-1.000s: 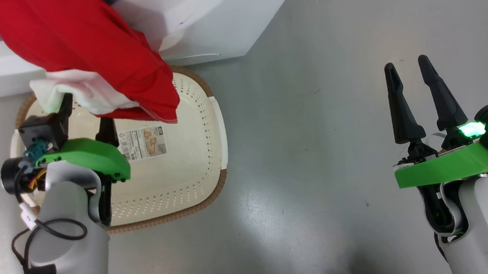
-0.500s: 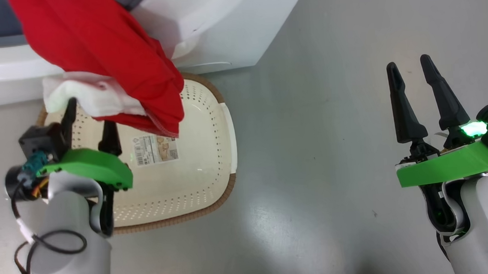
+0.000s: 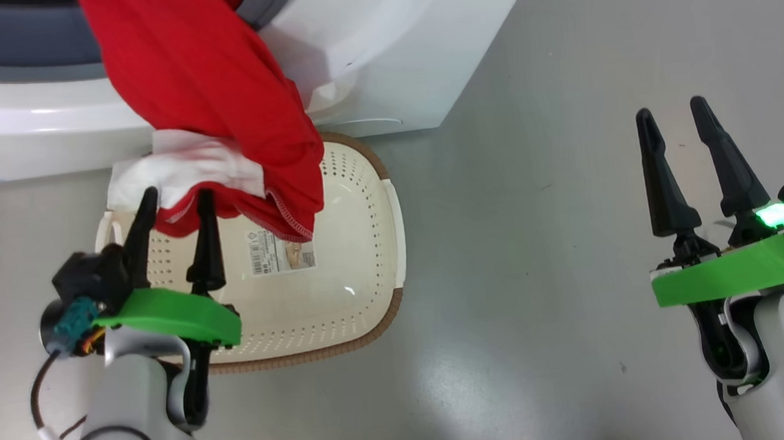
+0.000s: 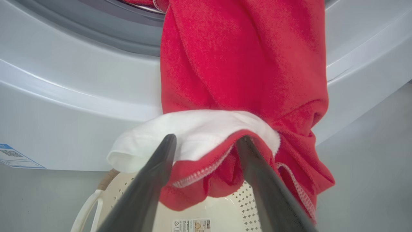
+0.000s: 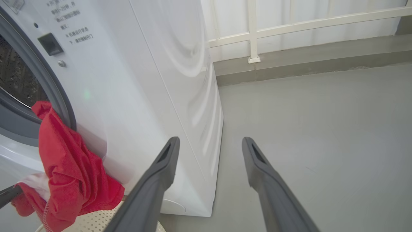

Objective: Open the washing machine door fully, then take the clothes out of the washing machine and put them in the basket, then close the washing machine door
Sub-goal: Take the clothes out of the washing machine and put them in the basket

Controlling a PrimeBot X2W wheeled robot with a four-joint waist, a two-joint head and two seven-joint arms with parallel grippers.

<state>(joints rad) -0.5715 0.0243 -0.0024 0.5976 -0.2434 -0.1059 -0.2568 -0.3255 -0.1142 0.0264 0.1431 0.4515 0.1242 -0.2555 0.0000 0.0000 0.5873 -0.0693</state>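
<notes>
The clothes (image 3: pixel 203 88), red with a white panel, hang out of the washing machine (image 3: pixel 387 54) mouth, and their hem dangles over the basket (image 3: pixel 366 249). My left gripper (image 3: pixel 177 195) is open, its fingertips right at the hanging hem. In the left wrist view the clothes (image 4: pixel 241 64) drape behind the left gripper (image 4: pixel 206 138), with the white fold and red hem across the gap and the basket (image 4: pixel 212 209) below. My right gripper (image 3: pixel 670 109) stands open over bare floor, holding nothing. The right gripper (image 5: pixel 209 138) points past the washing machine (image 5: pixel 145 80) corner. The washing machine door is out of view.
Grey floor (image 3: pixel 536 203) spreads to the right of the basket and the machine. A white railing and a low kerb (image 5: pixel 289 67) run behind the machine. A blue label (image 4: pixel 16 158) sits low on the machine front.
The head camera has swung, so the whole scene sits further right and lower. My left gripper stays open and has crept a little up toward the hem. The right gripper holds its pose.
</notes>
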